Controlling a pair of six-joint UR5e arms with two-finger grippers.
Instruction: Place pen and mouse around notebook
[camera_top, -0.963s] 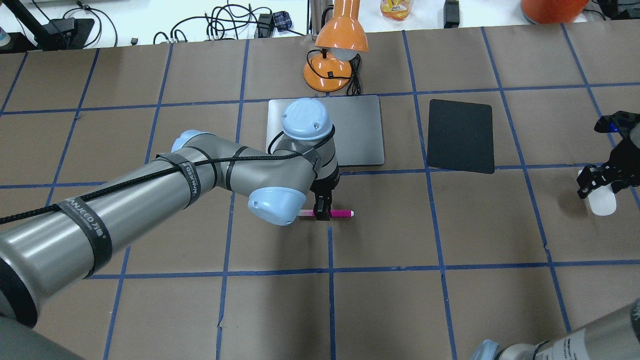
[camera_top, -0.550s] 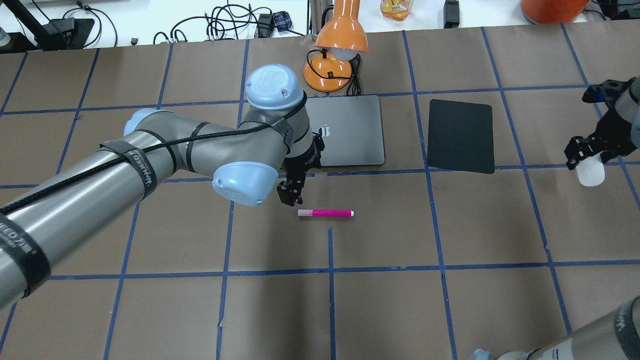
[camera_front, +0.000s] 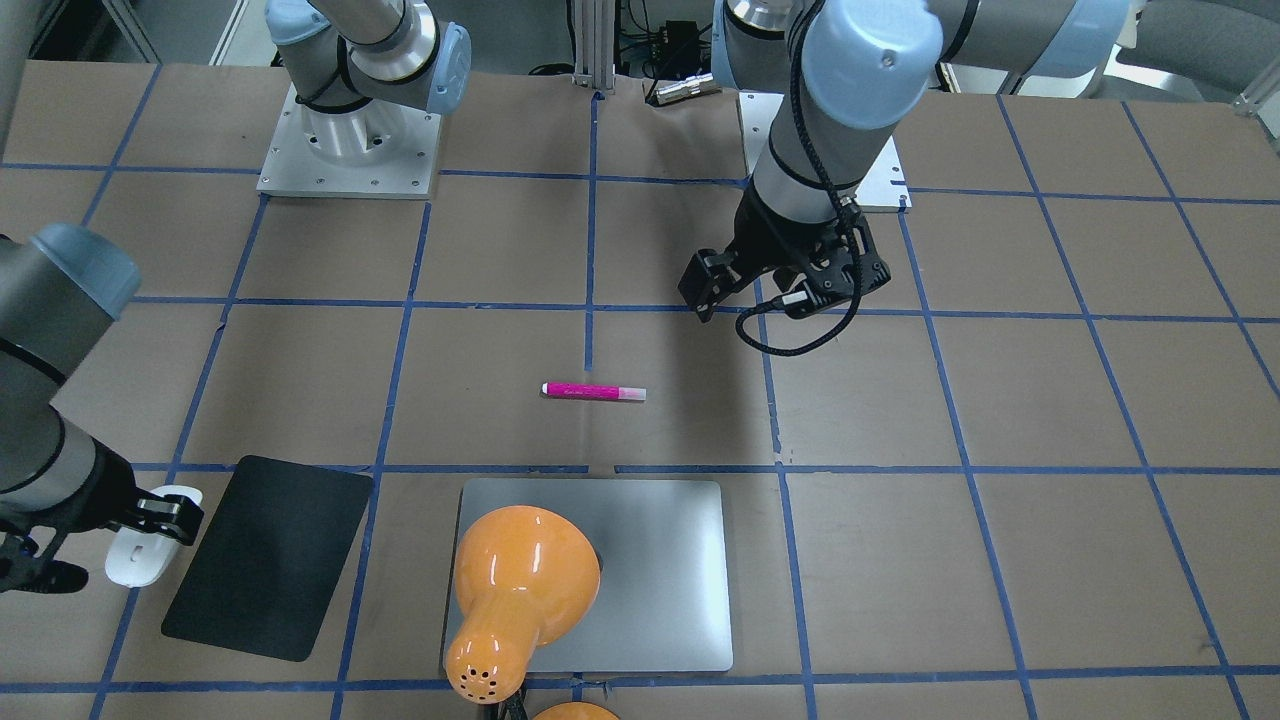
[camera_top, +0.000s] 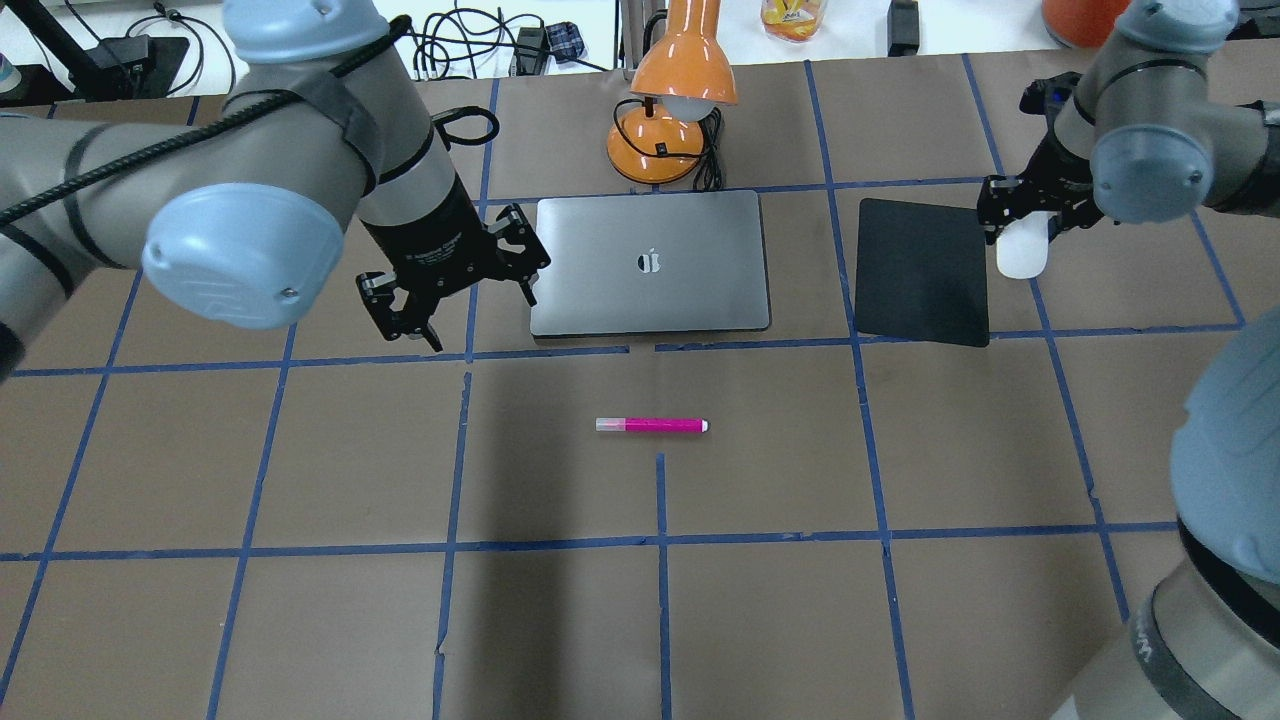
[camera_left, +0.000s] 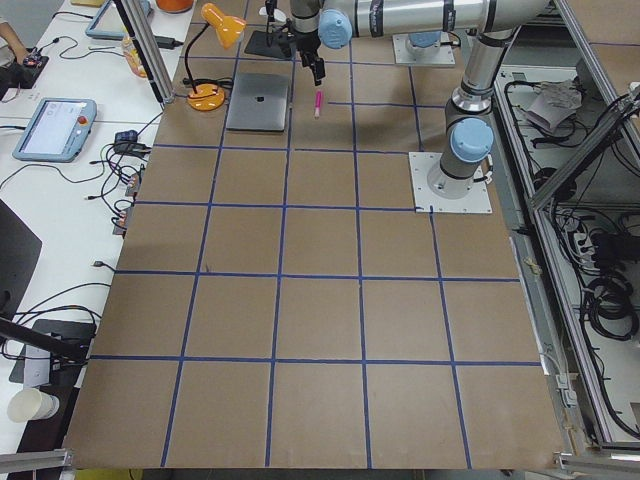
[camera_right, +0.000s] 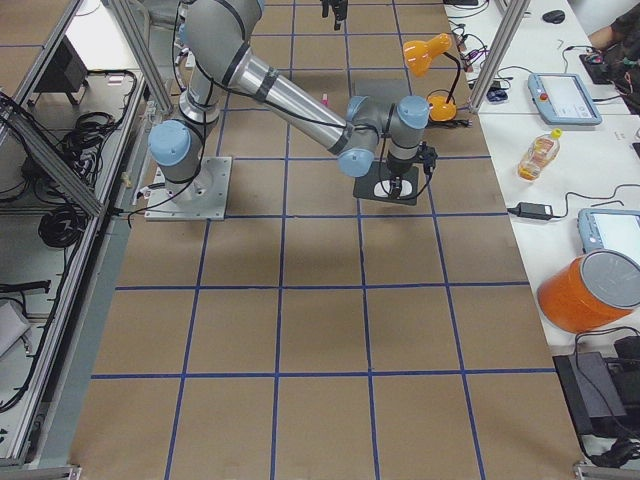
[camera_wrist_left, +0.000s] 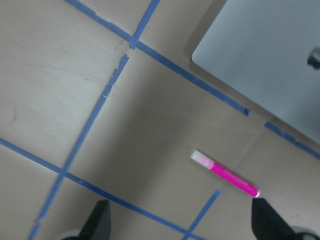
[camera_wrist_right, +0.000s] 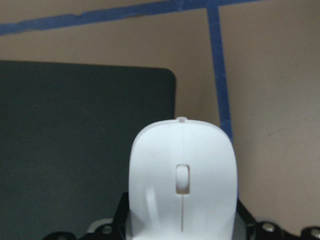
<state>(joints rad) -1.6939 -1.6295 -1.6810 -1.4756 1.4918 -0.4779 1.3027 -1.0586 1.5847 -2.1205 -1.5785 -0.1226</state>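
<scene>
Our left end effector (camera_top: 458, 300) spread empty beside the silver laptop (camera_top: 650, 262), pink pen (camera_top: 652, 425) lying near, our right end effector (camera_top: 1020, 215) grasping the white mouse (camera_top: 1020, 255) by the black mat (camera_top: 922, 270)

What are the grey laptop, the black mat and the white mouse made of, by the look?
Laptop: likely brushed metal, matte silver sheen. Black mat: dull, thin, perhaps rubber or fabric; cannot tell which. Mouse: smooth white plastic, faintly glossy, moulded seam down its front.
</scene>
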